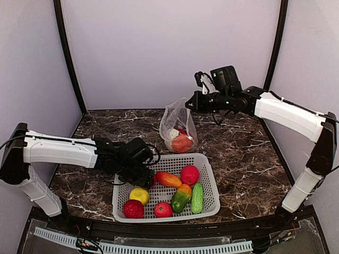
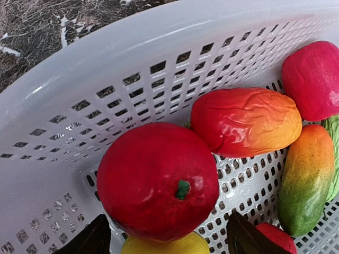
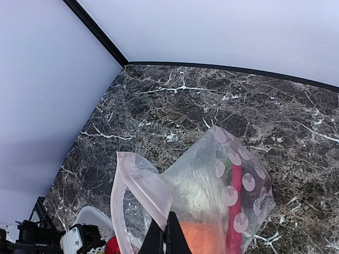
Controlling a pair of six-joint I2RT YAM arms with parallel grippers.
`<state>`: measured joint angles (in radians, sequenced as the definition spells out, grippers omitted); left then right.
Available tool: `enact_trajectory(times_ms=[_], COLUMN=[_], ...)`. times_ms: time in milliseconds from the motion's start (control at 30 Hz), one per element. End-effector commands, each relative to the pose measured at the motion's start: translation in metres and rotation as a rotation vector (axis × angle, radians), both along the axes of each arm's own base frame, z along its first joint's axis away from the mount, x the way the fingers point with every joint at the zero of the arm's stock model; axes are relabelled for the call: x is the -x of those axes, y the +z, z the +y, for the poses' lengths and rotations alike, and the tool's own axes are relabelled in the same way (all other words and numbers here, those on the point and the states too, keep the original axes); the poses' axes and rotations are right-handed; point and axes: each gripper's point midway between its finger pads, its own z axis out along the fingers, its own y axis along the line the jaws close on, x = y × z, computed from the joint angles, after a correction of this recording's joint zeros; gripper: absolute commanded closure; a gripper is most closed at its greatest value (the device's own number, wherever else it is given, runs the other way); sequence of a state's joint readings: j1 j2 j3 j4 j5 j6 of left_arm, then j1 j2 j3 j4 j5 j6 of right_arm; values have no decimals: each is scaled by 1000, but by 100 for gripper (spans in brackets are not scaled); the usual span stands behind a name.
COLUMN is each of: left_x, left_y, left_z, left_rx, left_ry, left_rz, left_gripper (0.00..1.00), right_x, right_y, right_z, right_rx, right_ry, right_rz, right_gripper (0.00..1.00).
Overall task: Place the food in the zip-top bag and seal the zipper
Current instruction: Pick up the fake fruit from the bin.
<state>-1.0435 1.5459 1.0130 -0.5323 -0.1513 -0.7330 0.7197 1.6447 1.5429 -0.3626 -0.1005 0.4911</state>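
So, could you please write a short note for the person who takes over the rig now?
Left gripper: low in the white basket, jaws either side of a red apple; cannot tell if it grips.
Right gripper: jaws shut on the zip-top bag's top edge, holding it upright and open.
Done: some food in the bag, white and orange pieces.
Left: bag the other food in the basket, seal the zipper.
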Motion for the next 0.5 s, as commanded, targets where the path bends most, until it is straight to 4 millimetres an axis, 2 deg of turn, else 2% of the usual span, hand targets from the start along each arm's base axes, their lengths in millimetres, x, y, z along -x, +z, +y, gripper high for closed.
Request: enact_trajectory(times_ms=[0, 67, 233, 467], left_x=[-4, -5, -7, -12], left_y=[0, -5, -13, -11], left_z=[14, 18, 11, 4], left_rx=[-92, -132, -157, -139], left_ry=[2, -6, -28, -46], left_rz=[-32, -29, -14, -36], left_gripper=[24, 23, 20, 20], right_x=[-1, -1, -1, 0], right_y=[15, 16, 16, 16], right_z=[2, 3, 3, 1], right_rx=[-31, -33, -34, -30], right_ry=[0, 2, 4, 1], right_rz=[-40, -40, -40, -42], right_gripper=[100, 100, 100, 100])
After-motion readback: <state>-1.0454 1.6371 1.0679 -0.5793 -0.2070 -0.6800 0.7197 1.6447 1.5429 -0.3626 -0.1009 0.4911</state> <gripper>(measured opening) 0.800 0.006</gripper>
